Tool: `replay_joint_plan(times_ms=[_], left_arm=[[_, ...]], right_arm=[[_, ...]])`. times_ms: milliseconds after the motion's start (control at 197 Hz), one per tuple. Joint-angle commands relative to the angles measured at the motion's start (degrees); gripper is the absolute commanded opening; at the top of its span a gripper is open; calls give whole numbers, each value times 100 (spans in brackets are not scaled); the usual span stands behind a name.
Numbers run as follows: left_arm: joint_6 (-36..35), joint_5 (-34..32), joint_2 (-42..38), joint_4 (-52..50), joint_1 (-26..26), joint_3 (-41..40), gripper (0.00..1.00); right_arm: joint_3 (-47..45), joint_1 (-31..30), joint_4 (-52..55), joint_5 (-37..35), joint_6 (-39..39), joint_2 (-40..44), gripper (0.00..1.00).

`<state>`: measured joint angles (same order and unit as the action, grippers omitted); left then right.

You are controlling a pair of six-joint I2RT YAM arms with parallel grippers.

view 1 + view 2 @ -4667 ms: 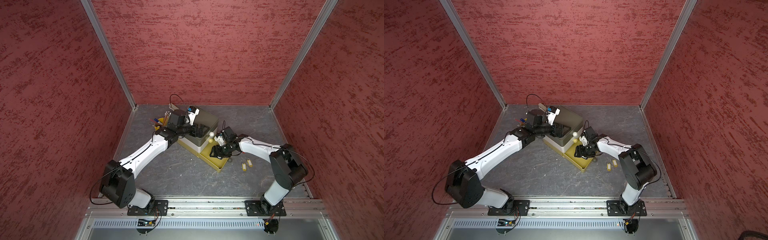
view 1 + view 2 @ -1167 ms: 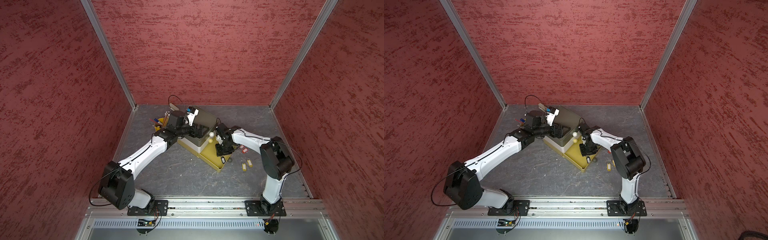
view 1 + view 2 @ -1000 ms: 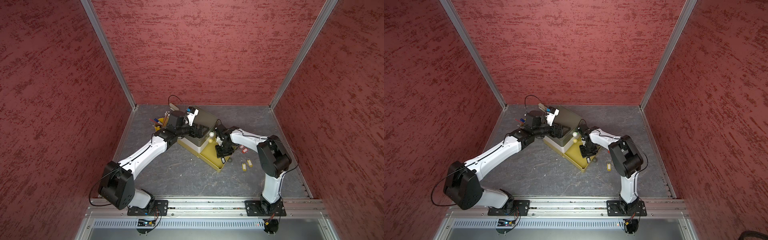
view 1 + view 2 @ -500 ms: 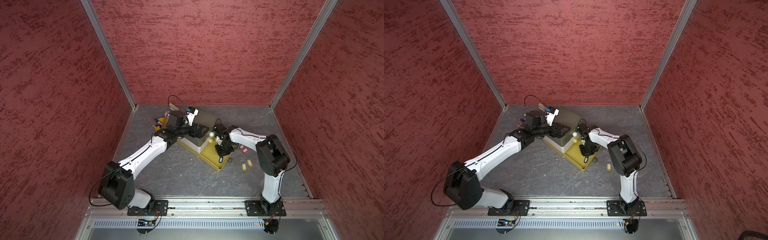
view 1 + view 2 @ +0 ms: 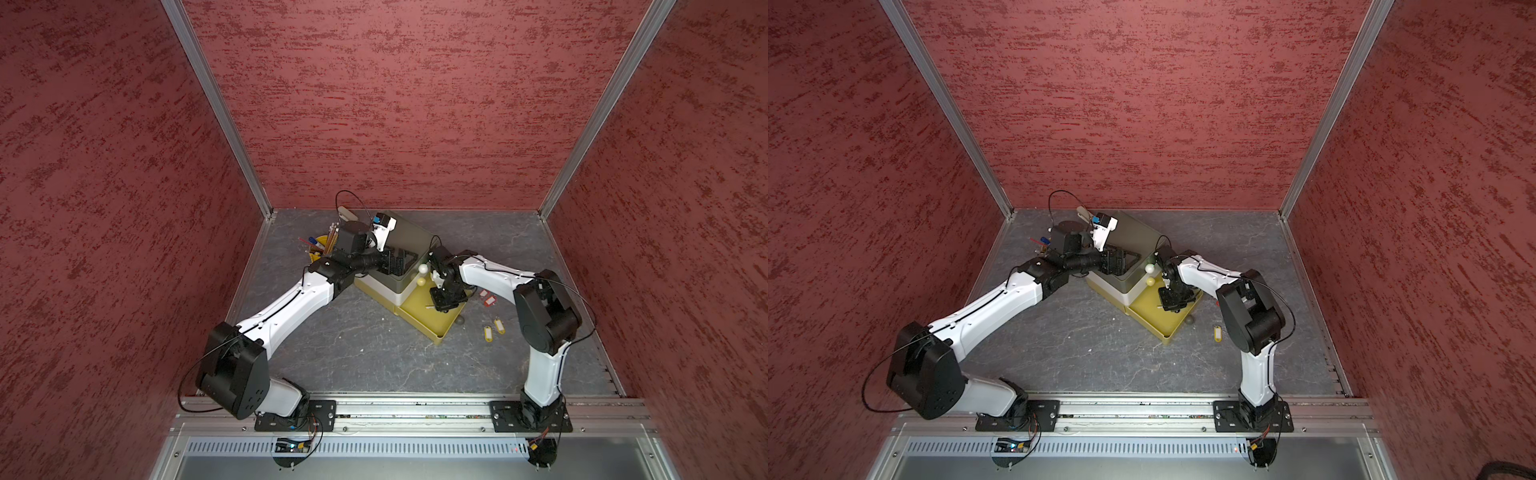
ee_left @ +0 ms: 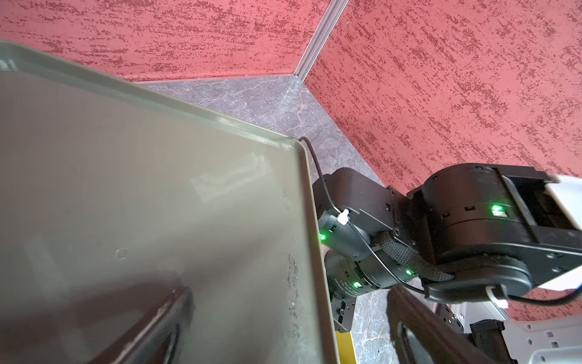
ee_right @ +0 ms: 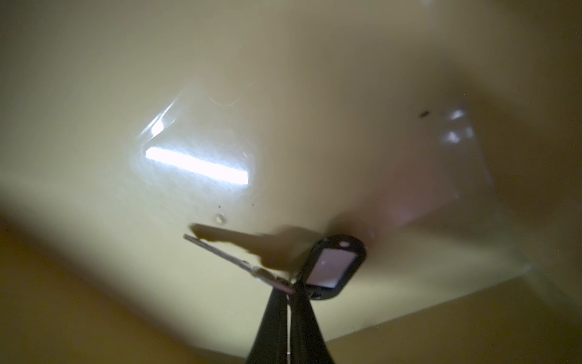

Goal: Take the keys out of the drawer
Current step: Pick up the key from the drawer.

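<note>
Black key (image 7: 330,268) in drawer (image 5: 424,320) (shadow under it), right gripper (image 7: 291,288) clamped at its ring. Red keys (image 5: 490,300), yellow keys (image 5: 488,333) out on table (image 5: 353,353), beside drawer. Left gripper (image 5: 392,262) spread wide atop cabinet (image 5: 409,239).

Three red walls (image 5: 395,104) with a rough dark pattern stand around a grey marbled floor (image 5: 353,345); silver metal strips (image 5: 216,108) run up the two back corners
</note>
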<state>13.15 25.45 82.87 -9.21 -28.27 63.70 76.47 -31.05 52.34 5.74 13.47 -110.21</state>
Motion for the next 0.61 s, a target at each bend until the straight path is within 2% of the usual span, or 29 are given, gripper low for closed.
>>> replay_joint_plan(times_ms=[0,604], left_arm=[[338,-137,392,-1538,67,-380,100],[227,-78,397,-1603,67,-282,100]], right_arm=[[-27,-20,-136,-221,141,352,0],[40,12,-92,-196,505,1057,0]])
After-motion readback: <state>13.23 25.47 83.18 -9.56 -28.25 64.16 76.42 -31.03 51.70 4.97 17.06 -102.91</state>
